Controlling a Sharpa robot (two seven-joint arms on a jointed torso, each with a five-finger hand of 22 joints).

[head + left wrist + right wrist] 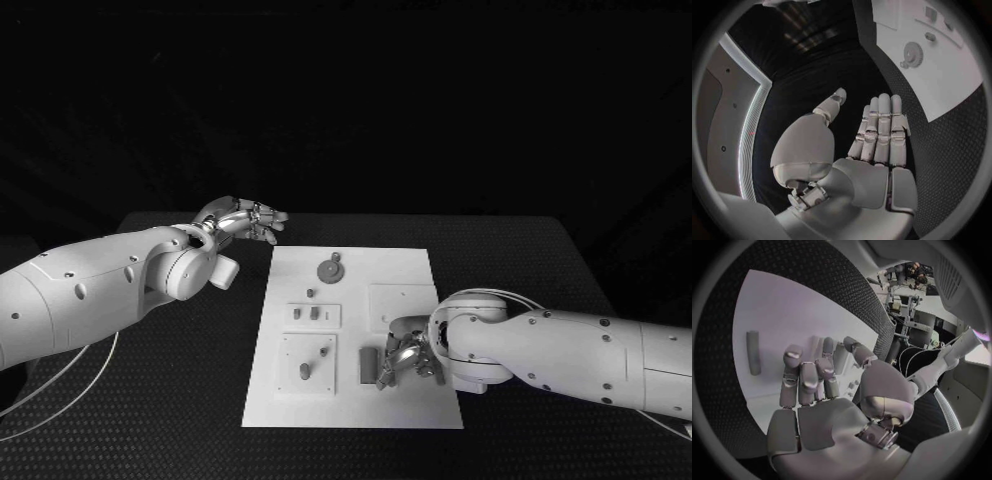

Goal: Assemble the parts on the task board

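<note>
Black desk [173, 400] held task board [411, 400] at frame centre. Right hand [410, 355] hovered over long part [366, 365], fingers parted, empty; left hand [245, 220] upper left, fingers loosely apart, empty. Risk: knocking part askew.

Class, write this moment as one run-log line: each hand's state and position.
left hand: open, off the task board | right hand: open, over board beside grey bar | gear part: untouched

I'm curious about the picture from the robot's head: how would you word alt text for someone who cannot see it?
A white task board lies on a black table, with small grey parts on it. The right hand reaches over the board's near right area, beside a long part. The left hand hangs open beyond the board's far left corner.
</note>
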